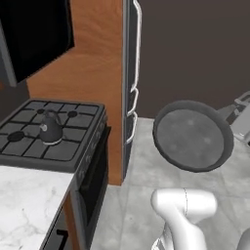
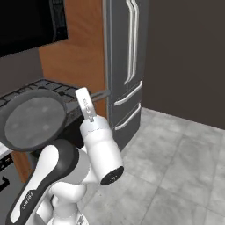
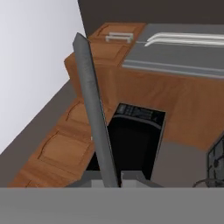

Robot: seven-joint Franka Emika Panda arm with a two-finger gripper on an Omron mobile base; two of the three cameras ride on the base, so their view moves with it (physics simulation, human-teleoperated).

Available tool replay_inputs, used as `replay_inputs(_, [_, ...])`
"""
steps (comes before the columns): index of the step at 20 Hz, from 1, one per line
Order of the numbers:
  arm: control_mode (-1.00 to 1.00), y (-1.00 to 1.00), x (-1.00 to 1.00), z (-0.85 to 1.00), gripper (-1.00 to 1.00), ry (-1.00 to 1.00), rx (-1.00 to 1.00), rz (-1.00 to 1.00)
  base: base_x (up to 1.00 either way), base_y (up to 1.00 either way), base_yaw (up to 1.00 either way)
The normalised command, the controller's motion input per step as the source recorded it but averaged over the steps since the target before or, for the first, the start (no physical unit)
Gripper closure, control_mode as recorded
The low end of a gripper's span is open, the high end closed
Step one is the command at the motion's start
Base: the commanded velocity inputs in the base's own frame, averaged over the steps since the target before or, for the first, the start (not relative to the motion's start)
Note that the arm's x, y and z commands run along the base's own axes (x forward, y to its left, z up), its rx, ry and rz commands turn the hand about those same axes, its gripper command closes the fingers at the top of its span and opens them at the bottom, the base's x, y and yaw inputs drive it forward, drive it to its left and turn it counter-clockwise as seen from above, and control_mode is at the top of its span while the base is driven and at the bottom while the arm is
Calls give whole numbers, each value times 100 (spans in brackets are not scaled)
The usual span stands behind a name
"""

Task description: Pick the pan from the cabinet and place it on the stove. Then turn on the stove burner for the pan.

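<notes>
Pan is out of the cabinet, carried in the air to the right of the stove over the floor, face tilted up; gripper clamped on its handle. Kettle sits on a burner. Left: set pan on stove, turn knob

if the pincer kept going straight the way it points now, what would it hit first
Probably the black microwave under the brown wall cabinets. In the hand view it sits dead ahead of the pincer, which is shut on the pan handle. Depth is hard to judge.
</notes>
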Motion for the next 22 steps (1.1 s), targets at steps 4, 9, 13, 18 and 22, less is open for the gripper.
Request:
replay_inputs(4, [100, 0, 0, 0, 100, 0, 0, 0, 35, 0, 23])
replay_inputs(9, [100, 0, 0, 0, 100, 0, 0, 0, -1, 5, 29])
replay_inputs(13, [100, 0, 0, 0, 100, 0, 0, 0, 3, 24, 33])
replay_inputs(18, [100, 0, 0, 0, 100, 0, 0, 0, 34, 7, 34])
replay_inputs(22, [100, 0, 0, 0, 100, 0, 0, 0, 36, 0, 35])
